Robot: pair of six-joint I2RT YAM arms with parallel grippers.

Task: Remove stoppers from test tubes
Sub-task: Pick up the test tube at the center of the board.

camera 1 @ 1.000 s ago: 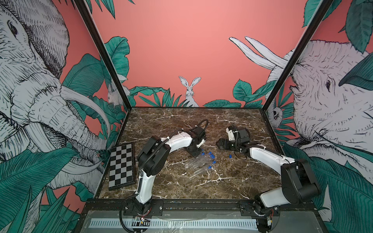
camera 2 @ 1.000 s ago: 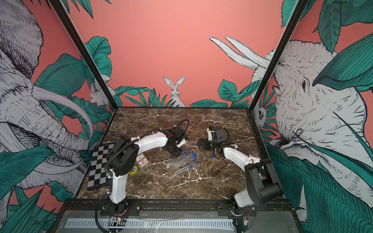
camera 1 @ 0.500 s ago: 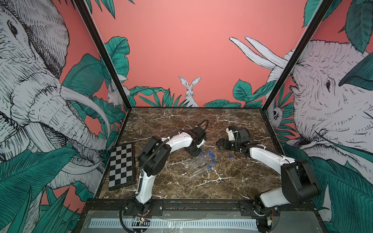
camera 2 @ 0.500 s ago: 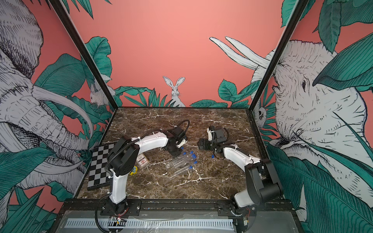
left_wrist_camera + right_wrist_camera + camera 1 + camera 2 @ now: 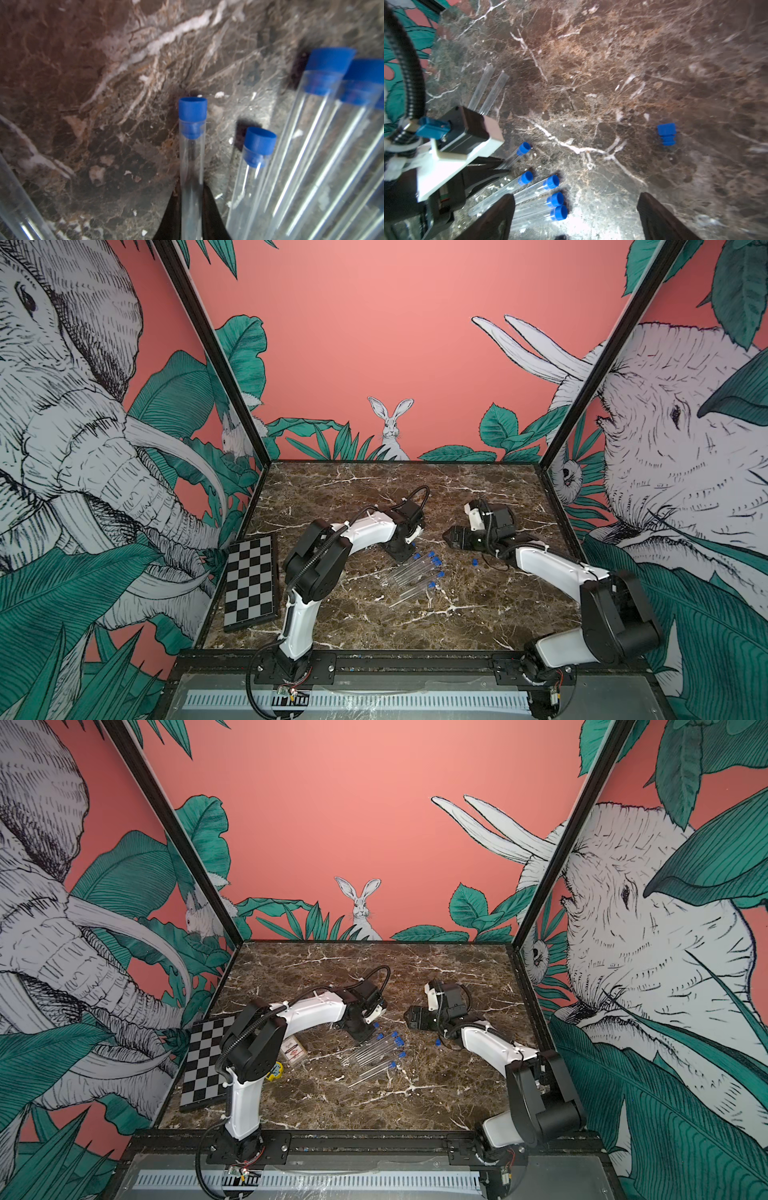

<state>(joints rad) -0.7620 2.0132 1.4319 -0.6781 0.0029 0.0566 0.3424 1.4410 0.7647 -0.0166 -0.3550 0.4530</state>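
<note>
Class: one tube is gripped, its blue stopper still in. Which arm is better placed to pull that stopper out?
Right, probably. The left gripper is shut on the test tube, whose stopper is in place, so it is busy. The right gripper stands open, empty, pointing at bare tabletop.

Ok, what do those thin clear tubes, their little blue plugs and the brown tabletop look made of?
Thin clear tubes: glass or hard plastic, glossy; the table shows through and bright streaks run along them. Small blue plugs: opaque matte plastic or rubber, the loose one ribbed. Brown tabletop: polished marble or a marble print; white veins, soft glare.
</note>
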